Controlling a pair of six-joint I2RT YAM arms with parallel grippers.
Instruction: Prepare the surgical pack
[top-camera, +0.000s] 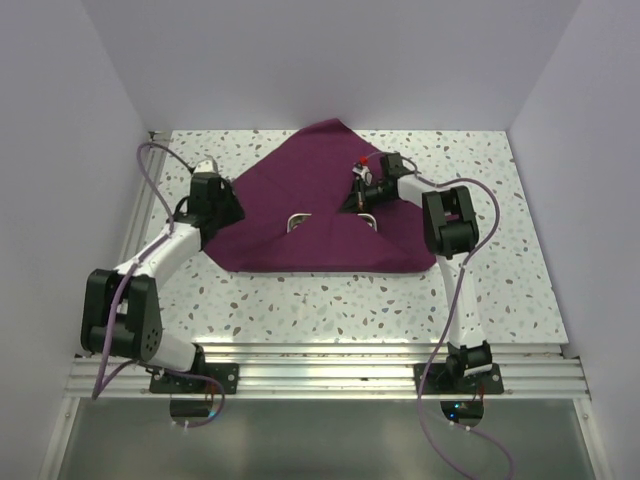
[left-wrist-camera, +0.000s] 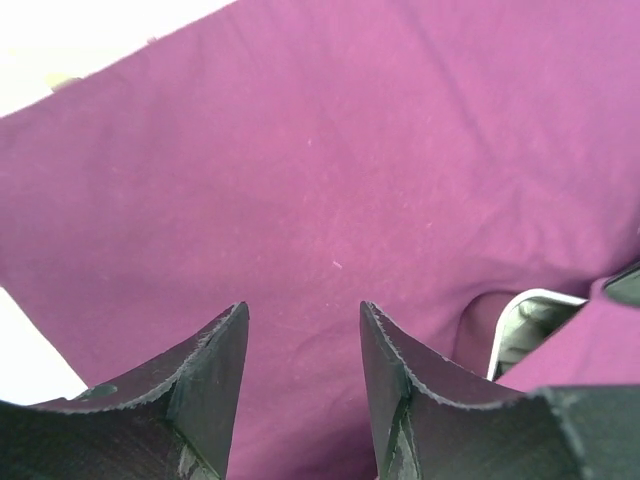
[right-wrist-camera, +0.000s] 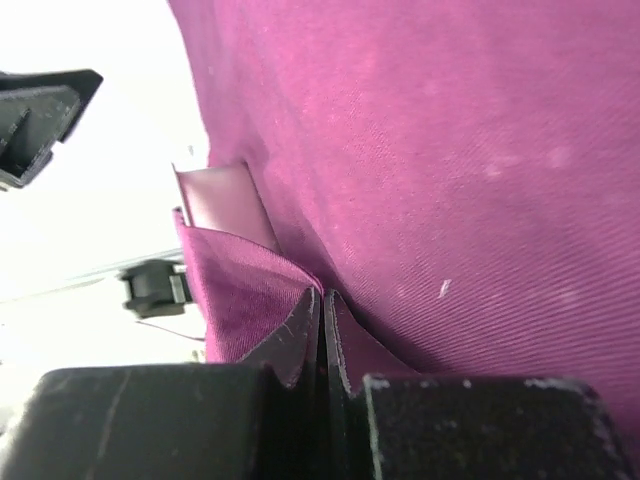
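While right gripper (right-wrist-camera: 322, 302) pinches smooth maroon cloth (right-wrist-camera: 450, 150), left gripper (left-wrist-camera: 303, 322) parted, empty, steel tray (left-wrist-camera: 527, 318) peeking.

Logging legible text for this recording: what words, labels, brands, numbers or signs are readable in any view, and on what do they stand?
None: no text is readable in any view.
The purple cloth of the surgical pack is plain, the steel tray rim is bare, and the left gripper and right gripper show no marking. The table bears only speckles.
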